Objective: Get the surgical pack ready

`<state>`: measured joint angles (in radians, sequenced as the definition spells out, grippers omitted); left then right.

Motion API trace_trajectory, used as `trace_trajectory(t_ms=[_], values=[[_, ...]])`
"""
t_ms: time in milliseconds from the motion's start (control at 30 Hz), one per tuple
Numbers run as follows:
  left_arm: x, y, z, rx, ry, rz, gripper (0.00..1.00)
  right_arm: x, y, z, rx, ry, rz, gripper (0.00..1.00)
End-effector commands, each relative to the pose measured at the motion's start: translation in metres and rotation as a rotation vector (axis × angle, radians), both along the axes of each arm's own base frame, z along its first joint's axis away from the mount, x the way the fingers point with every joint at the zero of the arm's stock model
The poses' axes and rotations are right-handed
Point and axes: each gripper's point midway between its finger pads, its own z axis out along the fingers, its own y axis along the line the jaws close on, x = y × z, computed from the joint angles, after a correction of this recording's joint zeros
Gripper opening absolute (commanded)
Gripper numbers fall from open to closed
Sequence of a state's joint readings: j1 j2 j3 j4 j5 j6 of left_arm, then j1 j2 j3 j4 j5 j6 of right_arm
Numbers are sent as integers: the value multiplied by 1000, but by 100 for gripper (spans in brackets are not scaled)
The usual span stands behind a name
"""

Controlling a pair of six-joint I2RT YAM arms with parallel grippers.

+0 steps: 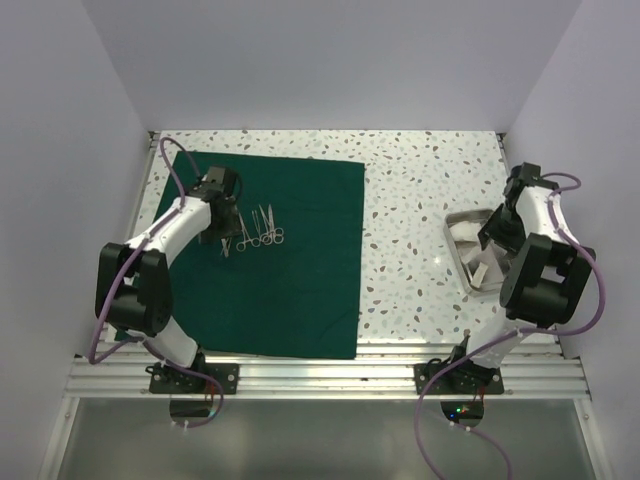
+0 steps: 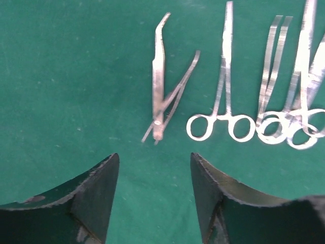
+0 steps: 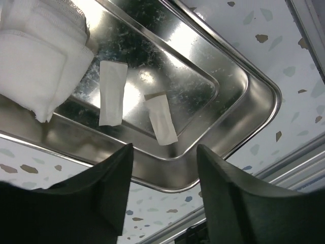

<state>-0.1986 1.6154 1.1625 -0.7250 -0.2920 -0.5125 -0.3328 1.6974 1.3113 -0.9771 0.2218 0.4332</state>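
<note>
Left hand is seen held open and empty, its two dark fingers spread apart just above the surgical pack. The pack is laid out flat beneath this hand as a broad, dark green, matte sheet, extending far to the hand's right and towards the arm bases. It is nearly square, so no clear long axis can be made out. Its edges are set square with the edges of the tabletop, and its surface is smooth and plain.

Just ahead of the left fingertips, a short row of steel instruments is laid on the cloth. Slim tweezers are placed nearest the gap between the fingers. Ring-handled forceps are lined up beside them to the right, rings turned towards the hand and tips pointing away. The last ones overlap and are blurred.

Well apart from the pack, across bare speckled tabletop, the right hand is likewise held open with nothing between its fingers. It is poised over a shiny steel tray. Folded white gauze is stacked in the tray ahead and to the left of this hand, and two small paper strips are lying flat on the tray floor just beyond the fingertips.
</note>
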Motion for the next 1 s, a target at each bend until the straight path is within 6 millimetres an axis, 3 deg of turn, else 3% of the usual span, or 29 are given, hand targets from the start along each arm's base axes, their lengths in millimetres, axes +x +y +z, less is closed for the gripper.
trace_trajectory(t_ms=[0,133,200,233,333,433,567,667,800,967], values=[[8,18,3,57,-4,44,61,20,-3,17,-36,-41,52,62],[11,21,-2,57,7,9,53,34,27,42,-42,-92,138,74],[14,17,-3,27,9,-23,51,41,60,57,-23,-130,218,76],[14,16,-5,23,21,-49,49,51,89,66,-3,-173,295,77],[14,9,-10,-20,34,-110,46,68,152,85,87,-265,432,78],[15,1,-12,-70,31,-163,44,73,251,92,216,-306,665,78],[20,-7,-11,-103,21,-205,38,63,323,75,326,-258,828,78],[22,-3,-18,-85,42,-188,33,54,344,62,374,-218,877,79],[19,-2,-33,-85,68,-164,27,55,345,61,367,-215,923,79],[30,-1,-35,-73,39,-147,25,55,346,62,369,-205,945,79]])
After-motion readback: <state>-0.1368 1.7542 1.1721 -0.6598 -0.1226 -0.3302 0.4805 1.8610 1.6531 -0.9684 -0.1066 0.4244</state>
